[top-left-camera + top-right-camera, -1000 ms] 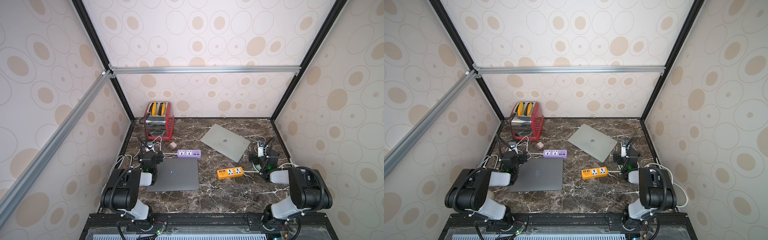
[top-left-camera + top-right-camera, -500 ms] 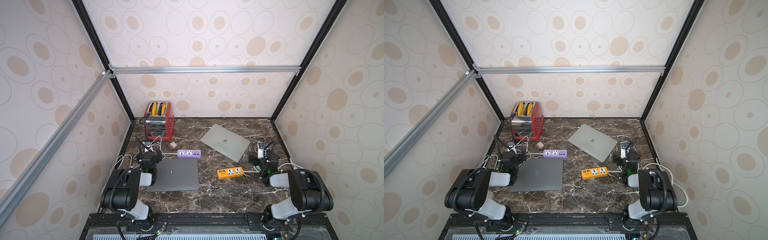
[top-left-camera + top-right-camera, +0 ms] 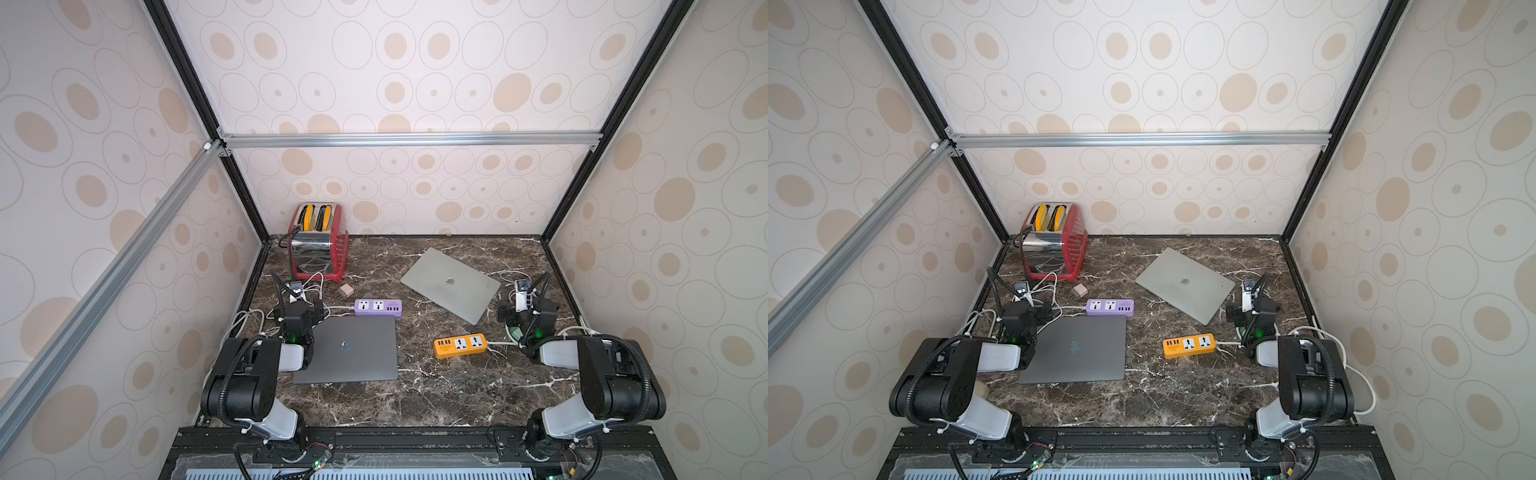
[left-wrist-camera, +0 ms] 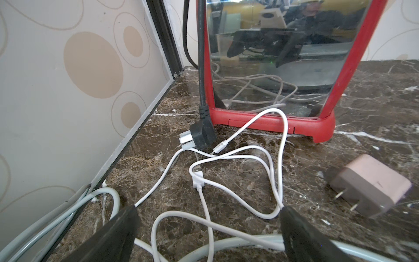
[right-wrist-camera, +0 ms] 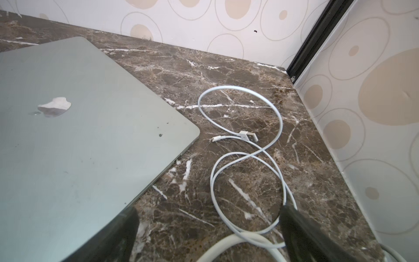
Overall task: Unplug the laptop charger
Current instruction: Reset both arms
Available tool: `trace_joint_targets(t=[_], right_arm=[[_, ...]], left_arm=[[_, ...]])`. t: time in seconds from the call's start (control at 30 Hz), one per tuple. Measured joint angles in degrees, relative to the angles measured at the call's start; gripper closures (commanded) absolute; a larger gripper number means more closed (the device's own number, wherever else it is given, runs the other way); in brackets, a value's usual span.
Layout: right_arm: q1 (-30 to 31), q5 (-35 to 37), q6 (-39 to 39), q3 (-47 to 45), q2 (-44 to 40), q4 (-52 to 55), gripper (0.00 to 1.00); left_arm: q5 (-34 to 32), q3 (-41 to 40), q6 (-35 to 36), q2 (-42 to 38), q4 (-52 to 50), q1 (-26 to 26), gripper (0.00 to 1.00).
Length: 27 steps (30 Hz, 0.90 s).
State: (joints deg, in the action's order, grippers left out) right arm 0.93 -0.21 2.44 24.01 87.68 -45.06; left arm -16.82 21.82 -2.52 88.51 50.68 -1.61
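Both arms have shifted slightly since a second ago; nothing on the counter (image 3: 436,395) has moved. Near the left, the pinkish charger brick (image 4: 367,186) lies loose between the red toaster (image 3: 318,245) and the purple power strip (image 3: 378,307), prongs bare, in no socket. It looks light, rigid and smooth: pinch its flat sides, not the prongs. Left gripper (image 4: 207,211) is spread wide over tangled white cables (image 4: 197,180), holding nothing; right gripper (image 5: 208,208), equally spread and empty, faces a loose USB cable (image 5: 248,136) beside the silver laptop (image 5: 79,124).
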Motion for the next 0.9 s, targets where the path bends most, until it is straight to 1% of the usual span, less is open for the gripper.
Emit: trace_joint_targets(t=[0.17, 0.37, 0.47, 0.57, 0.67, 0.7, 0.77, 0.8, 0.87, 0.9], right_arm=[[0.0, -0.2, 0.0, 0.0, 0.0, 0.6, 0.00], [0.0, -0.2, 0.0, 0.0, 0.0, 0.6, 0.00], [0.0, 0.0, 0.0, 0.0, 0.0, 0.5, 0.00], [0.0, 3.6, -1.2, -0.8, 0.0, -1.1, 0.00], [0.0, 7.5, -2.6, -3.9, -0.3, -4.2, 0.00], [0.0, 7.5, -2.6, -4.7, -0.3, -4.7, 0.00], [-0.1, 2.9, -0.4, -5.6, -0.3, -5.6, 0.00], [0.1, 0.7, 0.5, -5.8, -0.3, -6.0, 0.00], [0.7, 0.5, 0.5, -5.8, -0.3, -6.9, 0.00], [0.8, 1.8, -0.1, -5.8, -0.3, -7.3, 0.00]], left_arm=[[0.0, 0.2, 0.0, 0.0, -0.5, 0.1, 0.01], [-2.8, 0.2, -0.8, 0.0, -0.5, 0.2, 0.01], [-1.5, 0.1, -0.6, 0.0, -0.2, 0.3, 0.01], [-3.1, -0.2, -1.6, 0.0, 0.2, 0.5, 0.01], [-3.8, -0.2, -2.1, 0.0, 0.2, 1.0, 0.01], [-2.7, -0.3, -1.8, 0.0, 0.6, 1.0, 0.01], [2.0, -0.9, -0.3, -0.1, 1.5, 1.2, 0.01], [3.1, -1.3, 0.0, -0.2, 1.8, 1.2, 0.01], [2.7, -1.5, -0.2, -0.2, 1.9, 1.0, 0.01], [1.3, -1.3, -0.7, -0.2, 1.3, 1.0, 0.01]])
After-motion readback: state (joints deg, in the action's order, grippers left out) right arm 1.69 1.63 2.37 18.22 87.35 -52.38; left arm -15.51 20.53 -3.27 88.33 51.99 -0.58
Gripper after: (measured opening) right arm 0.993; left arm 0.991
